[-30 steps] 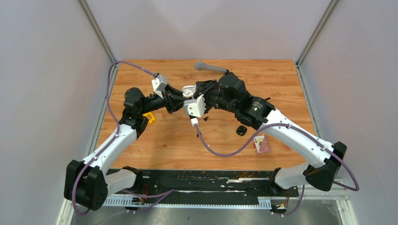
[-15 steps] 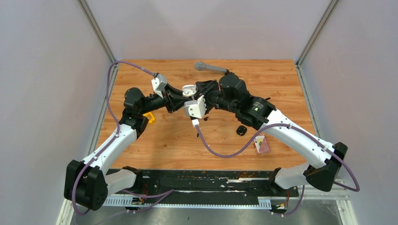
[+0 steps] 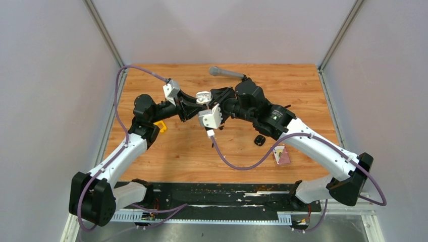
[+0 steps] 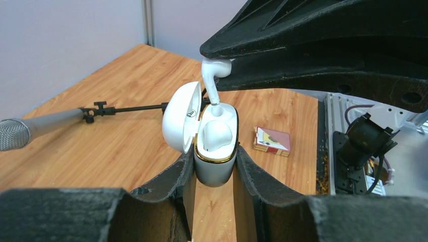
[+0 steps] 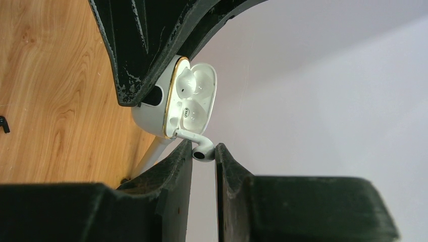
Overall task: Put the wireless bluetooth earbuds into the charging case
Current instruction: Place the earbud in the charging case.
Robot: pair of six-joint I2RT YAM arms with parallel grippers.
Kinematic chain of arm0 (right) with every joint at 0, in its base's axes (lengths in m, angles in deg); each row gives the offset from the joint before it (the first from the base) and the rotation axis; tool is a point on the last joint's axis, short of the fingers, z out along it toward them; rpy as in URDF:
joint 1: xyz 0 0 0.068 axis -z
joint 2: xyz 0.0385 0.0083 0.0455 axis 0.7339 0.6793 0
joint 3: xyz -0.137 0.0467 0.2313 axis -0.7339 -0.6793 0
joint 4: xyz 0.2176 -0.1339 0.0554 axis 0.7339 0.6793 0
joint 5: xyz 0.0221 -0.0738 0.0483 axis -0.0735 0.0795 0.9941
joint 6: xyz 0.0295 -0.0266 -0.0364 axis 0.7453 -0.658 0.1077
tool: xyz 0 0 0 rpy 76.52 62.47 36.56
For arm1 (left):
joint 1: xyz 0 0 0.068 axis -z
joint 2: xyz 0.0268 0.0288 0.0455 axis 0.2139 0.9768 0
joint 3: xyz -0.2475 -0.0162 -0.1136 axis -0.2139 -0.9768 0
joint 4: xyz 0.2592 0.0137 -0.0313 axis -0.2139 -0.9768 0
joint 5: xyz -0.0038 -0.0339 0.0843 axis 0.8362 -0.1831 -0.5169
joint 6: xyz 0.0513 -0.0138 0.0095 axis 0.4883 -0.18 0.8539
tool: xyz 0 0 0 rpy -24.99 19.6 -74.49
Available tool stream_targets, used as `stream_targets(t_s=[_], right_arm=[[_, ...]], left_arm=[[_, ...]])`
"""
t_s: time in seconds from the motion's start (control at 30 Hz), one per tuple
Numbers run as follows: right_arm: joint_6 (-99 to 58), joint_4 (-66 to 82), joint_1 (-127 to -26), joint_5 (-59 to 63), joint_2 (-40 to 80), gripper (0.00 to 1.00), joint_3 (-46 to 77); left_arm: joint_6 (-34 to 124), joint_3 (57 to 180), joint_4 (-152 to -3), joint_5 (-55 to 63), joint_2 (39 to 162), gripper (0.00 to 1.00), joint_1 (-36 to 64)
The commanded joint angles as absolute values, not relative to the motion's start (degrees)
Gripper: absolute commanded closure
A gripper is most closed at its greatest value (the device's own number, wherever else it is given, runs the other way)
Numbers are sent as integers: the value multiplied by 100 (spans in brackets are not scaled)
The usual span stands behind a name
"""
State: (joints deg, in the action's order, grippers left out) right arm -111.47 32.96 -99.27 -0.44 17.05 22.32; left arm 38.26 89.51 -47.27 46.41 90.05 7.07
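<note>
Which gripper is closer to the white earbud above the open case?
Right. The right gripper pinches the white earbud itself; the left gripper clamps the charging case just beneath its stem.

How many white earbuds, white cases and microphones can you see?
White case: 1
White earbuds: 2, one seated inside, one pinched above it
Microphone: 1
Total: 4
</note>
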Motion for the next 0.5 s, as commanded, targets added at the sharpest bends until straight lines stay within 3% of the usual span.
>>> stream_targets(t_s=[0.0, 0.47], right_arm=[[-11247, 3247, -9938, 66, 1626, 93, 2230], [-11402, 3198, -9984, 118, 1633, 93, 2165]], left_arm=[[3850, 9157, -4407, 4639, 8949, 100, 725], [3835, 9164, -4386, 4643, 9009, 100, 725]])
